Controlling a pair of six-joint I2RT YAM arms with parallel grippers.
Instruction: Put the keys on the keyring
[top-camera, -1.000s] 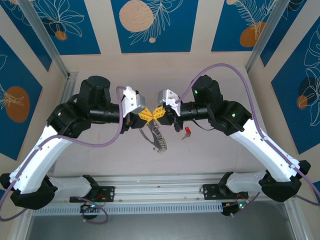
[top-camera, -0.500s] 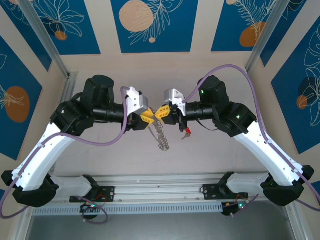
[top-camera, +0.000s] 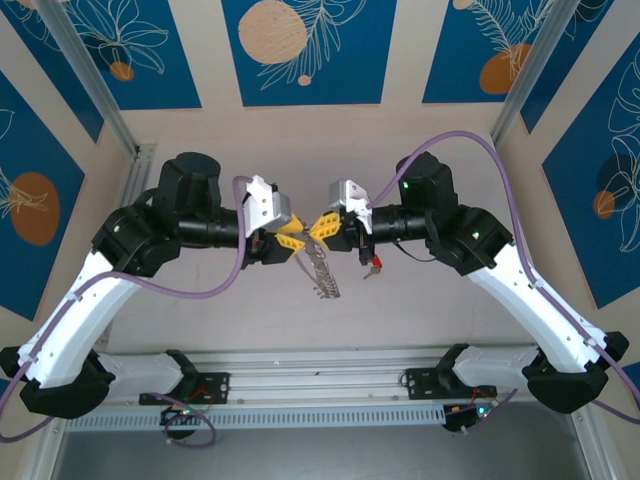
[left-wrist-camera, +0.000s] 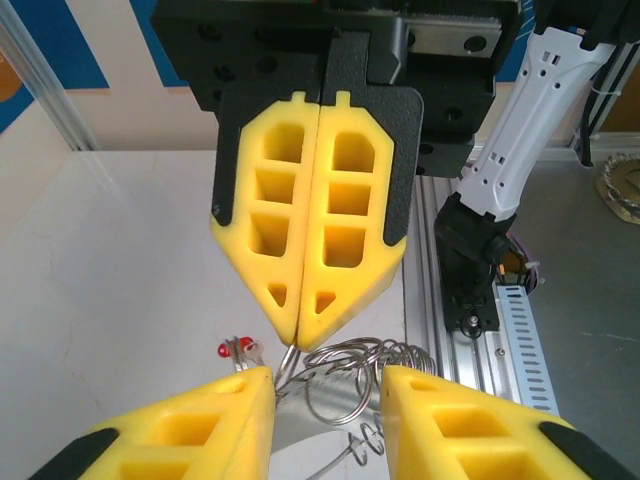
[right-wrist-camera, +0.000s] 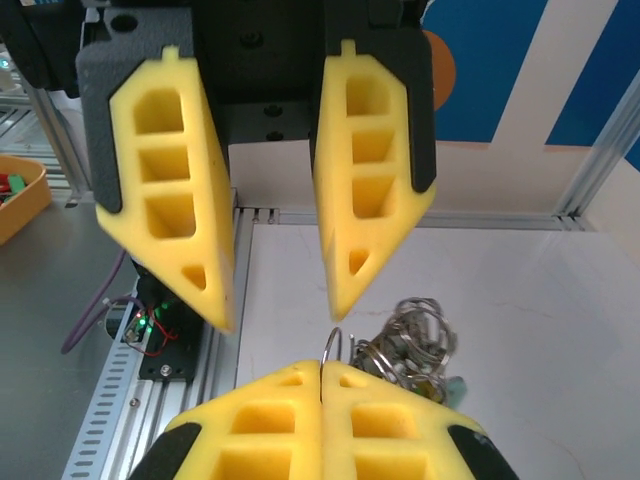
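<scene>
Keyring (right-wrist-camera: 410, 340) in R gripper (left-wrist-camera: 305, 335); L gripper (right-wrist-camera: 278, 312) ajar

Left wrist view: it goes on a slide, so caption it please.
Right gripper, jaws shut, pinches the keyring by its wire; left gripper faces it, jaws open.

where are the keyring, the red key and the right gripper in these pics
keyring (left-wrist-camera: 372, 352): left wrist view, on its bunched wire loops
red key (top-camera: 377, 264): top external view, on its red head
right gripper (left-wrist-camera: 308, 338): left wrist view, at the tips of its shut yellow pads
</scene>
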